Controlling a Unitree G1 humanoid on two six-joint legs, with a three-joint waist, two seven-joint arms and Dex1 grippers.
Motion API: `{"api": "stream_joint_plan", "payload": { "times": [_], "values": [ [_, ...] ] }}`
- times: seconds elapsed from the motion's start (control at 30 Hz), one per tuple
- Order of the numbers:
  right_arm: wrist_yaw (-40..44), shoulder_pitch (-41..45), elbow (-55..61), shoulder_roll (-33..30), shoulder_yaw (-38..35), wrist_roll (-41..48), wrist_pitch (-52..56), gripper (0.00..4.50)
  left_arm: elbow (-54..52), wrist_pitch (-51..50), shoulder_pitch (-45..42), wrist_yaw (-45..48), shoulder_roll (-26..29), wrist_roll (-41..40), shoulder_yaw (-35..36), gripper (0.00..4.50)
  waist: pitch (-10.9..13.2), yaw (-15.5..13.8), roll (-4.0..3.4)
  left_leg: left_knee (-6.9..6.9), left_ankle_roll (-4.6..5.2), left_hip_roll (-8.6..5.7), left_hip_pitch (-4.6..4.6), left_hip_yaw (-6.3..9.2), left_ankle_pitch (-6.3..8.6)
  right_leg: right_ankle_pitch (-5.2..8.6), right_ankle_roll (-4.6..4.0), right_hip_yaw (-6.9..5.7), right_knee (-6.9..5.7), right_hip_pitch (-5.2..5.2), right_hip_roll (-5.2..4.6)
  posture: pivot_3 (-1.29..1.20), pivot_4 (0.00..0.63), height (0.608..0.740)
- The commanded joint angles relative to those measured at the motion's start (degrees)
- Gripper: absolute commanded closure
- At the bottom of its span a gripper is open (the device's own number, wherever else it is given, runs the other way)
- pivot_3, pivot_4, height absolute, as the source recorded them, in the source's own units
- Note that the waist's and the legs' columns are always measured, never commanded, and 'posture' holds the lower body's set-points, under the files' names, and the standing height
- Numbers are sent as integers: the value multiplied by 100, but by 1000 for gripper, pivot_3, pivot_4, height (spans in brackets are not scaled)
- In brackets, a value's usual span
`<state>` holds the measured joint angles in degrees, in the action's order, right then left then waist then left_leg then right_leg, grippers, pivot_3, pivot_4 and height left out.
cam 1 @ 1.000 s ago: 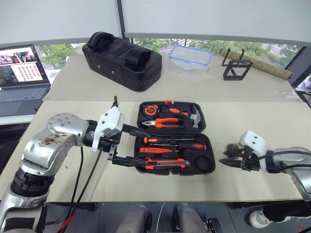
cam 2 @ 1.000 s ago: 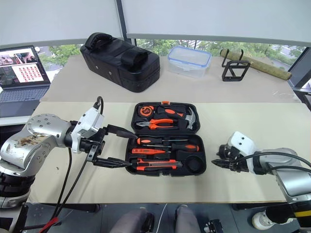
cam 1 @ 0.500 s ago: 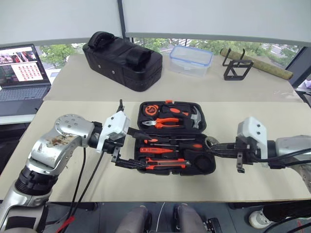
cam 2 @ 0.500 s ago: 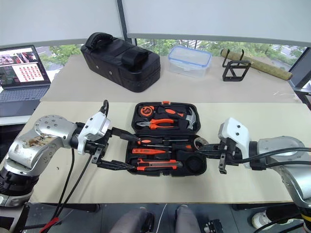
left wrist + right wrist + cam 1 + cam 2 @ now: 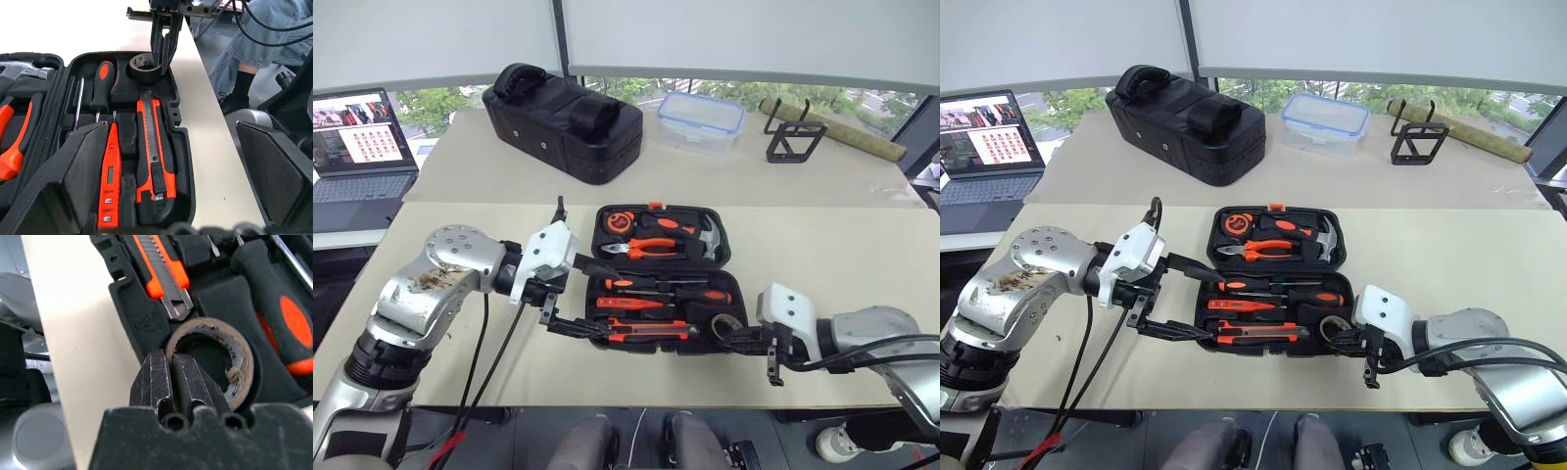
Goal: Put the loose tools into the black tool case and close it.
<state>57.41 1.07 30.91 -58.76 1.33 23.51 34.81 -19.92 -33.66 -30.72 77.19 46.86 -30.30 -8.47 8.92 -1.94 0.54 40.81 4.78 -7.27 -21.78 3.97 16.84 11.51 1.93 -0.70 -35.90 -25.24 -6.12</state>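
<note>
The case (image 5: 725,258) lies open on the table (image 5: 862,245). The right gripper (image 5: 172,377) is clamped on the wall of the tape roll (image 5: 243,352), which sits in the case's right front recess. The left gripper (image 5: 576,300) stands wide apart at the case's left edge. Knife (image 5: 154,157) and tester (image 5: 109,182) lie in the case.

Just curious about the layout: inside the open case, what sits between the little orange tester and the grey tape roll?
The black-and-orange utility knife lies between the tester screwdriver and the tape roll, clearest in the left wrist view.

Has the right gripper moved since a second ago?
Yes. The right gripper has come left across the table to the black tool case, at its near right corner.
</note>
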Motion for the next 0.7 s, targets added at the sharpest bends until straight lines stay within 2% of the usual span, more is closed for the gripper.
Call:
{"api": "stream_joint_plan", "payload": {
  "times": [0.03,0.2,0.23,0.3,0.37,0.4,0.5,0.7],
  "values": [
    [169,-37,297,-109,-48,124,58,2821,34,164,-11,51,87,38,63,0,0,-13,0,0,0,0,0,0,0,0,0,0,0,0,0,0,150,722],
    [211,-2,475,-125,-233,345,214,1111,61,205,11,70,90,61,72,0,0,-20,0,1,0,0,-3,0,0,0,0,2,2,-1,-1,0,150,722],
    [313,57,525,-198,-646,723,435,853,81,180,26,19,96,85,89,0,0,-20,0,1,0,0,-3,0,0,0,0,2,2,0,-1,0,150,722],
    [365,311,312,-270,-1328,1291,855,853,244,183,61,-155,83,221,121,0,5,-21,-8,2,0,-1,-5,-1,0,0,0,3,2,-3,-2,0,150,722],
    [147,648,-187,-205,-1639,1482,1146,853,596,268,112,-391,45,428,166,0,6,-20,-6,2,1,-1,-3,-1,0,0,0,4,2,1,-1,0,150,722],
    [37,769,-447,-140,-1700,1458,1181,1112,815,369,143,-519,18,555,191,0,6,-16,-4,2,0,1,1,0,0,-1,-1,3,4,4,1,0,150,722],
    [-203,990,-1089,-18,-1701,1179,1036,1996,1465,752,207,-992,-116,952,278,741,6,-21,-3,-8,0,3,7,0,0,-1,-2,3,3,3,2,0,150,722],
    [-120,1483,-2398,194,-744,146,-38,4056,2413,1325,293,-1372,-280,1599,48,3053,6,-9,-4,-6,1,-4,-11,-4,-1,-1,-2,2,0,-16,-4,0,150,722]
  ]
}}
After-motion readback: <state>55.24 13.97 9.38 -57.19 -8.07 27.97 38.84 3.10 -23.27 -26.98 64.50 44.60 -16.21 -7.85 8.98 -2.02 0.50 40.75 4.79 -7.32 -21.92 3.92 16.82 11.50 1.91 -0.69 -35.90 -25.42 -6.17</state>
